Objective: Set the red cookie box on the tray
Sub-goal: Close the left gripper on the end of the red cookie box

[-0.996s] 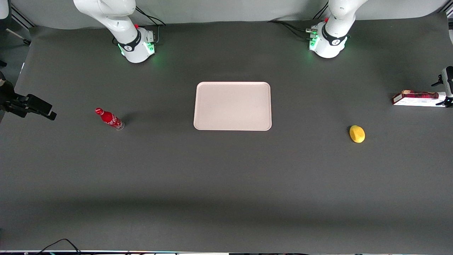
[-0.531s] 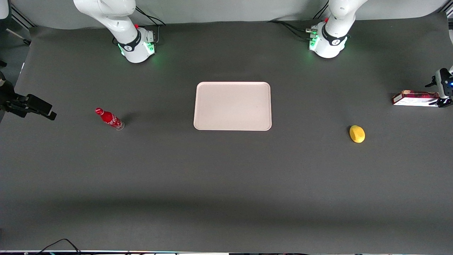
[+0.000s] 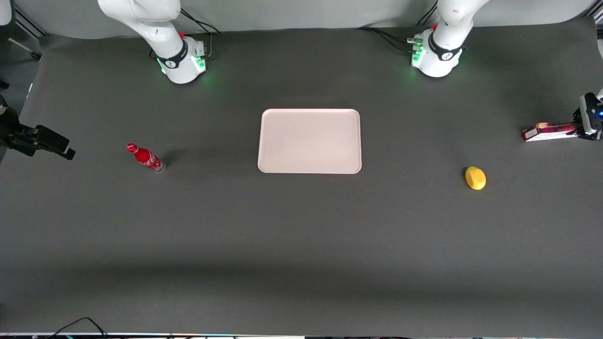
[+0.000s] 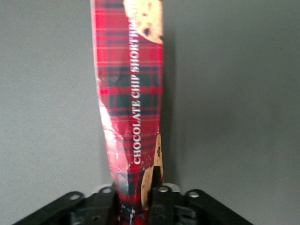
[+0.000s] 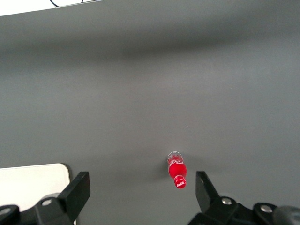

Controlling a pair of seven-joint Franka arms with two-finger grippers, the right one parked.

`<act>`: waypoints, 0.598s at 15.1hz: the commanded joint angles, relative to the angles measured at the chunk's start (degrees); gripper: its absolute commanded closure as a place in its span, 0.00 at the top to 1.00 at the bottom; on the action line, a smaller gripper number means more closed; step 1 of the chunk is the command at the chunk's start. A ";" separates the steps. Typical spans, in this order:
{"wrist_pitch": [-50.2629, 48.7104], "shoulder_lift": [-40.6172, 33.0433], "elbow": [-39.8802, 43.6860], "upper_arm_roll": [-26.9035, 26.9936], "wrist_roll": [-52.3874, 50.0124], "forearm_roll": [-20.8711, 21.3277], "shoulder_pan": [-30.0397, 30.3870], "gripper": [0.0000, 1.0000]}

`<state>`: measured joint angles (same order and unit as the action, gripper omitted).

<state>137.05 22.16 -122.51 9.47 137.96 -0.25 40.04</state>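
Since the earlier pictures the red cookie box [image 3: 549,131] has changed its pose: a second ago it lay with its red plaid side up, and now it shows as a narrower, slightly tilted dark red strip, with the end at the pincer a little higher in the front view. It has not travelled sideways; it is at the working arm's end of the table [image 3: 301,235], well apart from the tray [image 3: 309,141].

The pincer [image 3: 585,126] is at the outer end of the box, close to the edge of the front view. In the left wrist view the pincer [image 4: 135,197] is clenched on the box: the two fingers [image 4: 159,199] press the end of the red cookie box [image 4: 131,93] from both sides, and the carton is visibly dented and creased just where they hold it. The plaid face with the words "chocolate chip shortbread" and cookie pictures runs away from the pincer, with grey table around it.

The tray lies flat in the middle of the table with nothing on it. A yellow lemon [image 3: 475,178] lies between the tray and the box, nearer to the front camera than both. A small red bottle [image 3: 145,158] stands toward the parked arm's end of the table, also seen in the right wrist view [image 5: 176,170].
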 commanded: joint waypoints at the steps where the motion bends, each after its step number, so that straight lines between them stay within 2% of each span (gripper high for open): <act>1: 0.23 -0.37 0.42 -0.42 1.61 -2.99 0.22 0.00; 6: -2.31 -2.38 5.42 -1.04 1.08 -3.27 -0.75 0.00; 9: -8.09 -3.88 10.78 -1.30 0.90 -3.36 -0.75 0.00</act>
<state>135.17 20.93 -116.23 7.96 137.98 -2.58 39.78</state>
